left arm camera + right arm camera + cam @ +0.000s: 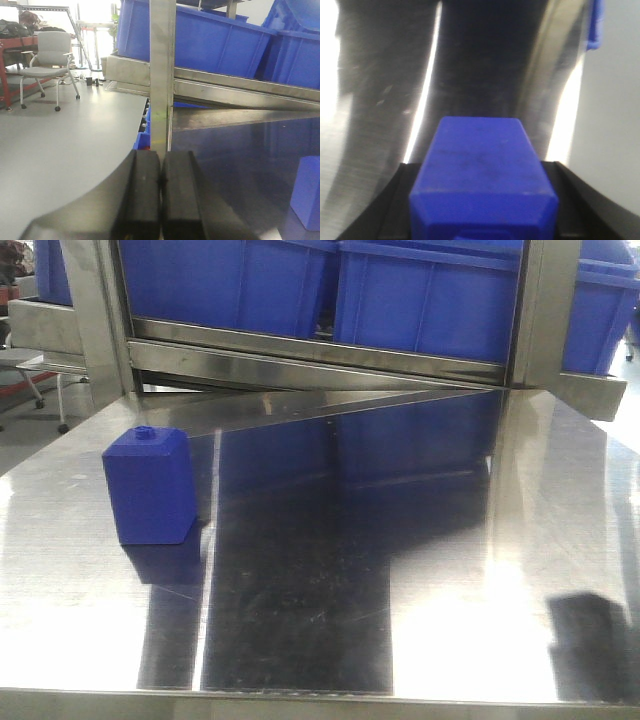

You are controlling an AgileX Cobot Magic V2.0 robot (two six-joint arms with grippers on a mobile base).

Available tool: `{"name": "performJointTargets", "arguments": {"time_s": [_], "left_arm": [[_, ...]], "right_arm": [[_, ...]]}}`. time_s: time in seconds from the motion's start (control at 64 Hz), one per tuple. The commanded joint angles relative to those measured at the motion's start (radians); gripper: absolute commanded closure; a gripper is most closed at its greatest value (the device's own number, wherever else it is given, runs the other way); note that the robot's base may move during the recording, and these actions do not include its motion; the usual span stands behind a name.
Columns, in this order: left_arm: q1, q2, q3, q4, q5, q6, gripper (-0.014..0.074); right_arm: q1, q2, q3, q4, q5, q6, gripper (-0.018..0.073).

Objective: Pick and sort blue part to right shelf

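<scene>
In the right wrist view the blue part (479,150) fills the space between the black fingers, body pointing away, sloped shoulders and flat cap toward the camera. My right gripper (481,172) is shut on it above the steel table. My left gripper (161,170) is shut and empty, with its pads touching, near the table's left edge. A squatter blue block with a small round knob (150,485) stands on the table at the left, and its edge also shows in the left wrist view (306,192). Neither gripper shows in the front view.
Blue bins (400,290) sit on a slanted steel shelf behind the table. A steel post (162,75) stands ahead of the left gripper. An office chair (47,57) is on the floor at the left. A blue object (594,25) lies past the table's edge.
</scene>
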Motion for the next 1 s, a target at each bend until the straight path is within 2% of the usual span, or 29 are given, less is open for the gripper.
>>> {"name": "performJointTargets", "arguments": {"time_s": [0.0,0.156,0.406,0.75,0.984], "left_arm": [[-0.006,-0.023,0.024,-0.004,-0.081,-0.004,0.0461],[-0.006,-0.023,0.024,-0.004,-0.081,-0.004,0.0461],[-0.006,-0.023,0.024,-0.004,-0.081,-0.004,0.0461],[-0.006,-0.023,0.024,-0.004,-0.081,-0.004,0.0461],[-0.006,-0.023,0.024,-0.004,-0.081,-0.004,0.0461]], "right_arm": [[-0.072,-0.112,0.036,0.003,-0.130,-0.043,0.0139],[-0.145,-0.237,0.146,0.003,-0.221,-0.058,0.0139],[-0.147,-0.445,0.270,0.002,-0.350,-0.058,0.0139],[-0.147,-0.725,0.344,0.001,-0.352,-0.058,0.0139],[-0.147,-0.752,0.344,0.001,-0.353,-0.058,0.0139]]}}
